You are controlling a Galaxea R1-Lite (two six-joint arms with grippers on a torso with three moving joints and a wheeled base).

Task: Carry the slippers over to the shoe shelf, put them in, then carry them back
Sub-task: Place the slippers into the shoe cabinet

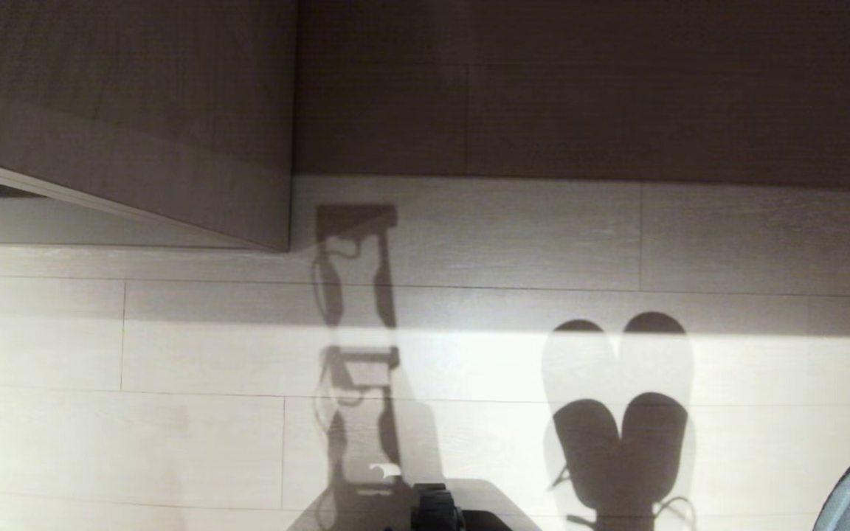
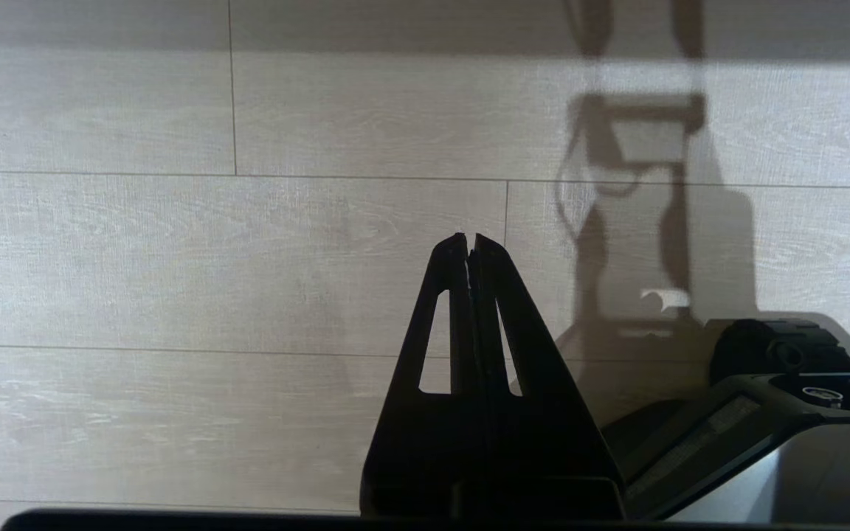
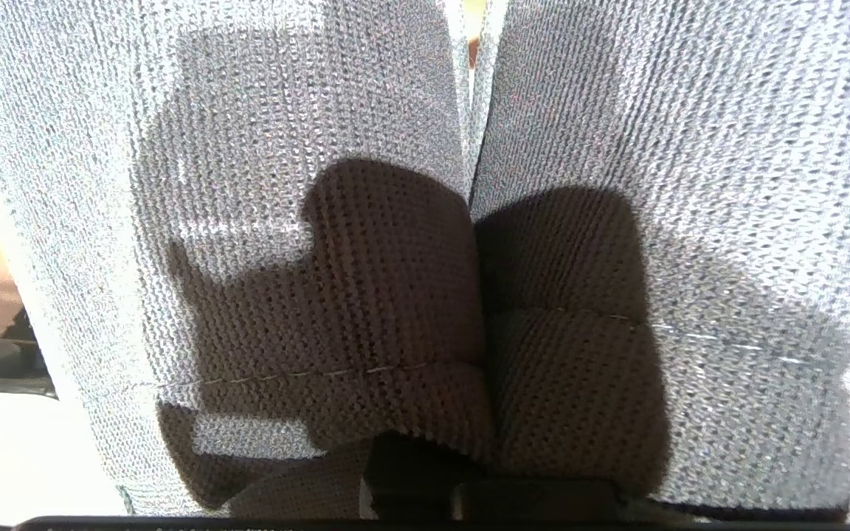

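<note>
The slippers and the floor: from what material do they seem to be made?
The slippers: seemingly knitted or woven fabric, matte blue-grey, with visible ribbed stitches and a seam line. The floor: probably wood-look laminate or plank, pale with printed grain, straight joints and a slight sheen.

slippers: blue-grey knit weave | floor: pale wood-grain planks | fingers: black

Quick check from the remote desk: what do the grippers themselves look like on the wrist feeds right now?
The left gripper is matte black: two long fingers tapering to narrow tips, each with an elongated slot cut through it, rising from a broad black base. No markings or cables show on it. Of the right gripper only a dark patch at the frame edge shows, too hidden by the slippers to describe.
</note>
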